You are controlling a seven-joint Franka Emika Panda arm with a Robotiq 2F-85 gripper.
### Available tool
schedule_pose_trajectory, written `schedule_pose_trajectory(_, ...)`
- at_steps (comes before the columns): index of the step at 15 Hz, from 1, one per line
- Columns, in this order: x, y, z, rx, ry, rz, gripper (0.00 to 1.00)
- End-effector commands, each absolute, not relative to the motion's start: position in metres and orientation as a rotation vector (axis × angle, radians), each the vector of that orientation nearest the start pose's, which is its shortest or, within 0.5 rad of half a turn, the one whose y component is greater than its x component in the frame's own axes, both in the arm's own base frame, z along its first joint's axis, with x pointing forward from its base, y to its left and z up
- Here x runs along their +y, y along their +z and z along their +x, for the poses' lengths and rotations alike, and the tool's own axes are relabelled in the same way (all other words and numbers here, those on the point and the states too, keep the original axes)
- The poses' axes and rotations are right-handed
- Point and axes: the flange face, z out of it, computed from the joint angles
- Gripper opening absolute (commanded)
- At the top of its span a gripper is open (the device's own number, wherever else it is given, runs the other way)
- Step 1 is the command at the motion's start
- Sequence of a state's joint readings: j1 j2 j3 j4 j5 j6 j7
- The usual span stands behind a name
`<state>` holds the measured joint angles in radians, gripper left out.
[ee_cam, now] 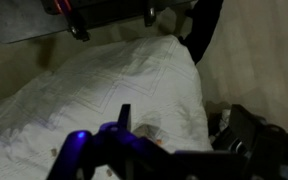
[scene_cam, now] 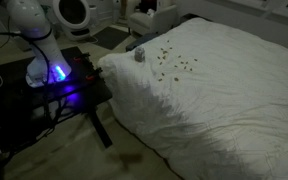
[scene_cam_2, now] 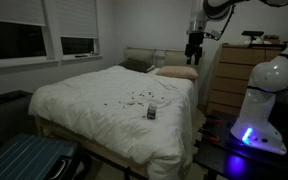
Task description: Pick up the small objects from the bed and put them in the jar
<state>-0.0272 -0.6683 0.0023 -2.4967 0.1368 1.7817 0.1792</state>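
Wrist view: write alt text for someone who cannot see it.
A wrinkled white bed seen from high above, with the open gripper at the bottom edge, holding nothing. The dark gripper, lit blue, fills the bottom.

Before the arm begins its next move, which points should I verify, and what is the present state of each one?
1. Claw open and empty: ok. In the wrist view its jaws stand wide apart with nothing between them.
2. Claw close to the small objects: not ok. In an exterior view it hangs high above the level of the bed, far from them.
3. Small objects lying in the open on the cover: ok. They are scattered beside the jar.
4. Jar standing on the bed: ok.
5. Jar mouth open: cannot tell. It is too small and dim in these views.
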Motion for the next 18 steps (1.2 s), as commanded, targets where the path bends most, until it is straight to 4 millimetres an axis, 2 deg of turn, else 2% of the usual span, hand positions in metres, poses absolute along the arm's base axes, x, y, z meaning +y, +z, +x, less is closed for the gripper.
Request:
schedule_pose_trajectory(1, -0.036, 0.504, 0.365, 0.42, 0.0, -3.025, 1.0)
schedule_pose_trajectory(4, -0.063, 0.499, 0.378, 0.459, -0.116, -3.064, 1.0)
schedule_pose_trajectory(10, -0.101, 0.481, 0.412, 0.569, -0.337, -3.091, 1.0)
schedule_pose_trajectory(14, -0.137, 0.465, 0.427, 0.737, -0.379, -3.045, 1.0)
schedule_pose_trajectory(18, -0.177, 0.45, 0.434, 0.958, -0.358, -2.951, 1.0)
